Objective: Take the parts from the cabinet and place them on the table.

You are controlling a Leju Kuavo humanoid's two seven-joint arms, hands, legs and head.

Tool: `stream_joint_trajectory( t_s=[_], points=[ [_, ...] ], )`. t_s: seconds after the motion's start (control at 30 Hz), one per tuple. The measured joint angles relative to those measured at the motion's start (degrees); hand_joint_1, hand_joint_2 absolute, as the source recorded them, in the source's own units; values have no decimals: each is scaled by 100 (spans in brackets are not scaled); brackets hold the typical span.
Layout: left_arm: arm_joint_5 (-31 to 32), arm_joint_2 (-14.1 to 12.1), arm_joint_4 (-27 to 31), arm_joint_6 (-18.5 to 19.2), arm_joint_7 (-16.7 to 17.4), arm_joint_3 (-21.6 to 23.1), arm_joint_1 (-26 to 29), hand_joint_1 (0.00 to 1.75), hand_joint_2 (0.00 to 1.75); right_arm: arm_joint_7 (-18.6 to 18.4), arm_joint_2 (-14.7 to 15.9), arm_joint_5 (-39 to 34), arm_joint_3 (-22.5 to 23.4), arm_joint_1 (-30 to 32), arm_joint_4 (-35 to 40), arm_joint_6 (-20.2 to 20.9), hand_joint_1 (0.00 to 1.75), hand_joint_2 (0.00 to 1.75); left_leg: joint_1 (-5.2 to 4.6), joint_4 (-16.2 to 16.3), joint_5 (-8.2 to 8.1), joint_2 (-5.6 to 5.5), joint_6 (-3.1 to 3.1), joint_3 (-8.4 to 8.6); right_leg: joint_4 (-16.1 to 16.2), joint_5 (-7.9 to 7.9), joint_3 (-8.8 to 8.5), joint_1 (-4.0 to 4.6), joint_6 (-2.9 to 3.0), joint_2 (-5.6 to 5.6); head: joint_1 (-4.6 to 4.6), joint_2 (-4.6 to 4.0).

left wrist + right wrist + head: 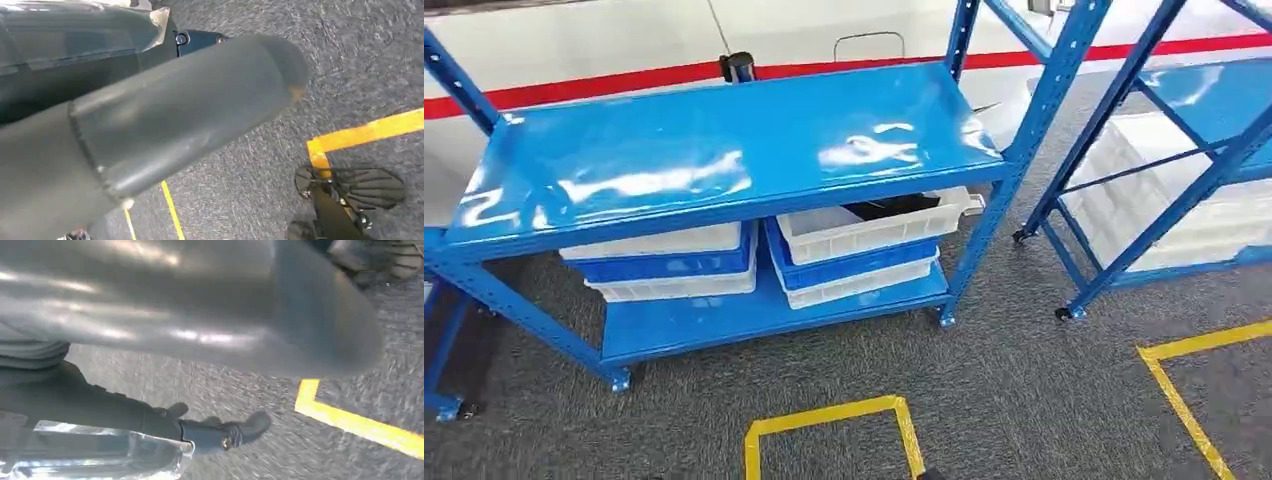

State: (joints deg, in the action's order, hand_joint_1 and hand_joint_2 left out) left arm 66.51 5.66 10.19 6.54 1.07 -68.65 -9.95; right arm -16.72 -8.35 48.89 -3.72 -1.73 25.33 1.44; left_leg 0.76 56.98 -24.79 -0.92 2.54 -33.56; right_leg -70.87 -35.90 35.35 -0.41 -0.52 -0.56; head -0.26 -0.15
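The blue cabinet (724, 150) stands ahead of me on grey carpet, its glossy top shelf bare. On its lower shelf are two stacks of white and blue bins. The right stack's top white bin (864, 228) holds a dark part (894, 206), half hidden by the shelf above. The left stack (664, 262) shows nothing inside from here. My left hand (165, 115) hangs over the carpet with its thick grey thumb stretched out and nothing in it. My right hand (200, 315) also hangs over the floor, its dark fingers (225, 435) extended and holding nothing.
A second blue rack (1184, 150) stands to the right with white bins (1164, 210) on its lower level. Yellow tape marks (834, 415) lie on the carpet before the cabinet, another at the right (1184, 400). A white wall with a red stripe (624, 85) runs behind.
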Motion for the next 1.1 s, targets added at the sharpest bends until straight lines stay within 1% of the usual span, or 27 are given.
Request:
stream_joint_trajectory(
  t_s=[0.03, 0.07, 0.1, 0.13, 0.2, 0.23, 0.27, 0.3, 0.33, 0.37, 0.4, 0.43, 0.47, 0.5, 0.53, 0.57, 0.6, 0.63, 0.67, 0.7, 0.73, 0.77, 0.8, 0.83, 0.9, 0.97, 1.1],
  points=[
    [-9, 4, 0, 0, -11, -11, 5, 0, 0, 0, 2, 4, 0, 17, -4, 4, 0, 0, 0, 3, 1, -97, -1, -3, -376, -104, 196, -9, -15, 18, 0, 0],
    [-18, 4, 0, 2, -15, -33, 18, 0, 0, 0, 2, 11, 0, 27, -9, 4, 0, 0, 0, 4, 3, -191, -5, 0, -514, -91, 286, -18, -59, 28, 0, 0],
    [-37, 7, 0, 11, -26, -44, 31, 0, 0, 0, 7, 13, 2, 26, -13, 4, 0, 0, 3, 9, 4, -282, -8, 6, -357, 29, 237, -32, -123, 31, -2, 0],
    [-57, 17, 0, 13, -37, -57, 35, 0, 0, 0, 17, 15, 2, 17, -11, 0, 0, 0, 11, 17, 6, -379, -24, 10, 79, 257, 55, -50, -201, 50, 0, 0],
    [-74, 33, 0, 15, -68, -81, 31, 0, 0, 15, 24, 17, 2, 6, -11, -28, 0, 0, 29, 57, -15, -477, -85, 2, 1092, 686, -375, -128, -317, 135, 7, 0],
    [-98, 26, 2, 15, -85, -94, 34, 0, 0, 24, 15, 15, 2, -11, -11, -37, 0, 0, -9, 138, -46, -534, -143, -18, 1247, 706, -370, -97, -283, 178, 50, 0],
    [-118, 24, 2, 17, -103, -125, 41, 0, 0, 39, 9, 15, 2, -28, -11, -59, 0, 0, -8, 127, -59, -552, -171, -37, 1239, 731, -363, -90, -187, 176, 37, 0],
    [-129, 20, 2, 17, -120, -144, 52, 0, 0, 63, 2, 15, 2, -33, -11, -81, 0, 0, -8, 98, -66, -554, -196, -34, 1237, 724, -367, -72, -129, 172, -2, 0],
    [-138, 20, 2, 17, -131, -153, 66, 0, 0, 72, -2, 15, 7, -30, -11, -87, 0, 0, 10, 74, -54, -558, -229, -32, 1234, 734, -423, -65, -81, 166, 11, 0],
    [-149, 20, 2, 20, -138, -164, 73, 0, 0, 83, -9, 15, 9, -30, -11, -94, 0, 0, 34, 86, -44, -545, -260, -37, 1250, 769, -416, -114, -21, 150, -2, 0],
    [-162, 28, 0, 20, -149, -173, 77, 0, 0, 90, -13, 18, 15, -36, -11, -105, 0, 0, 33, 171, -106, -305, -279, -54, 1260, 797, -422, -116, 25, 138, 9, 0],
    [-168, 28, 0, 17, -151, -177, 71, 0, 0, 96, -24, 17, 22, -30, -11, -118, 0, 0, 19, 404, -292, -64, -300, -148, 1260, 792, -424, -102, 45, 128, -33, 0],
    [-168, 24, 2, 17, -160, -177, 51, 0, 0, 98, -24, 18, 26, -18, -11, -120, 0, 0, 25, 798, -534, 23, -318, -327, 1260, 792, -423, -81, 71, 101, -53, 0],
    [-168, 26, 0, 17, -166, -179, 32, 0, 0, 98, -24, 20, 33, -2, -11, -120, 0, 0, 27, 1268, -763, 52, -330, -552, 1259, 786, -419, -65, 80, 61, -52, 0],
    [-168, 28, 0, 17, -166, -181, 28, 0, 0, 98, -22, 22, 39, 15, -11, -120, 0, 0, 28, 1723, -934, 61, -334, -780, 1258, 782, -411, -52, 87, 25, -52, 0],
    [-168, 31, 0, 17, -166, -181, 32, 0, 0, 98, -22, 26, 46, 19, -11, -125, 0, 0, 29, 1920, -948, 68, -330, -882, 1258, 777, -408, -44, 95, 1, -50, 0],
    [-168, 31, 0, 17, -166, -184, 39, 0, 0, 98, -24, 28, 55, 20, -11, -129, 0, 0, 29, 1825, -838, 69, -311, -838, 1258, 775, -411, -33, 96, -15, -52, 0],
    [-168, 28, 0, 17, -166, -188, 38, 0, 0, 96, -24, 33, 57, 17, -11, -131, 0, 0, 27, 1485, -626, 69, -281, -668, 1258, 773, -417, -27, 98, -28, -55, 0],
    [-168, 26, 2, 15, -166, -199, 32, 0, 0, 96, -26, 35, 61, 14, -11, -138, 0, 0, 17, 995, -386, 75, -240, -407, 1258, 771, -428, -16, 98, -38, -50, 0],
    [-170, 24, 2, 13, -168, -214, 23, 0, 0, 98, -31, 44, 63, 10, -11, -146, 0, 0, -2, 449, -181, 100, -178, -108, 1258, 770, -438, -12, 96, -47, -52, 0],
    [-173, 9, 4, 11, -168, -225, 13, 0, 0, 96, -46, 52, 68, 4, -11, -149, 0, 0, -39, 168, -200, 169, -139, 21, 1256, 764, -434, 9, 87, -53, -44, 0],
    [-179, 20, 4, 9, -168, -232, 6, 0, 0, 98, -48, 57, 68, 2, -11, -151, 0, 0, -55, 141, -165, 168, -152, 24, 1253, 747, -424, 46, 59, -55, -46, 0],
    [-186, 24, 4, 0, -170, -243, 8, 0, 0, 96, -44, 68, 72, 3, -11, -153, 0, 0, -46, 127, -119, 158, -258, 23, 1233, 721, -395, 81, 98, -60, -44, 0],
    [-190, 22, 4, -2, -168, -260, 12, 0, 0, 98, -46, 70, 72, 10, -11, -153, 0, 0, -69, 129, -139, 150, -262, 26, 1234, 724, -395, 65, 91, -67, -39, 0],
    [-195, 24, 4, -2, -170, -282, 21, 0, 0, 98, -48, 85, 74, 13, -11, -153, 0, 0, -106, 130, -133, 139, -238, 20, 1238, 733, -397, 45, 74, -73, -44, 0],
    [-197, 22, 4, -2, -170, -295, 21, 0, 0, 98, -46, 87, 74, 9, -11, -153, 0, 0, -123, 131, -134, 137, -197, 17, 1252, 742, -401, 37, 59, -74, -44, 0],
    [-199, 22, 4, -7, -170, -311, 22, 0, 0, 98, -46, 94, 74, 12, -11, -153, 0, 0, -127, 132, -134, 134, -169, 14, 1280, 757, -413, 30, 33, -74, -44, 0]
  ],
)
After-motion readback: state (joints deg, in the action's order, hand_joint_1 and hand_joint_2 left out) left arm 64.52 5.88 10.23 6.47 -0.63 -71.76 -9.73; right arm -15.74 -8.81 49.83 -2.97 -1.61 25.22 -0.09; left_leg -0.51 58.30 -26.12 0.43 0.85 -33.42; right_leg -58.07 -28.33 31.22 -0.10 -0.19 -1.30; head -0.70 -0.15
